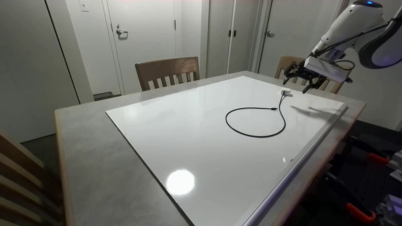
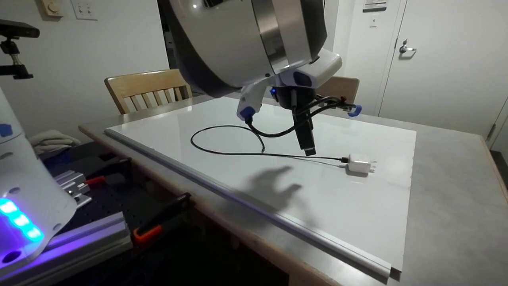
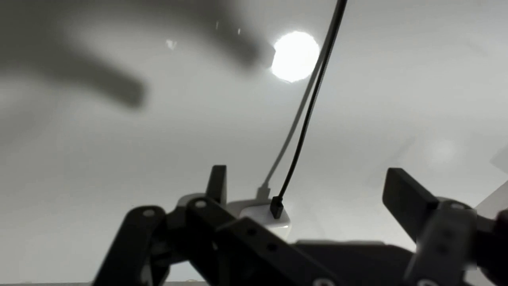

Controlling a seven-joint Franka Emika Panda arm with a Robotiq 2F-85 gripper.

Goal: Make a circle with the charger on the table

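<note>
Lying at the left in an exterior view, on the glossy white middle of the surface (image 1: pixel 176 138): charger (image 1: pixel 257 137), bent into a wide loop (image 1: pixel 226 122), nearly a full ring. Best left untouched along that outer curve, being, to judge by looks, the soundest part of the circle; press there and risk a flat side.

Just right of that, dark tip (image 1: pixel 274 109), aimed at the tail (image 1: pixel 279 103) of the cable and just beside it; cannot tell whether touching. Step in hand, at a guess: closing the ring and tidying the tail. Nudge lightly here, low along the surface, rather than dragging from the far side.

Further right, white block (image 1: pixel 285 91), out beyond the loop, with prongs (image 2: pixel 373 167) facing away from the cable. Likely heavier than the cable, so useful as an anchor; if moving it, grip across the body, slide rather than hoist, and swing in small pushes, watching for any drag on the dark tip.

Rightmost, claw (image 1: pixel 294 87), spread wide, pinching nothing, hanging above the surface and apart from the charger. In the wrist view, white block visible between the fingers (image 3: pixel 406 198), nearer one than the other, so centre before descending. Come straight down, stop just short of the surface, squeeze gently, let go slowly, expecting some spring in the cable. If already content with the ring, back off upward without brushing the loop
</note>
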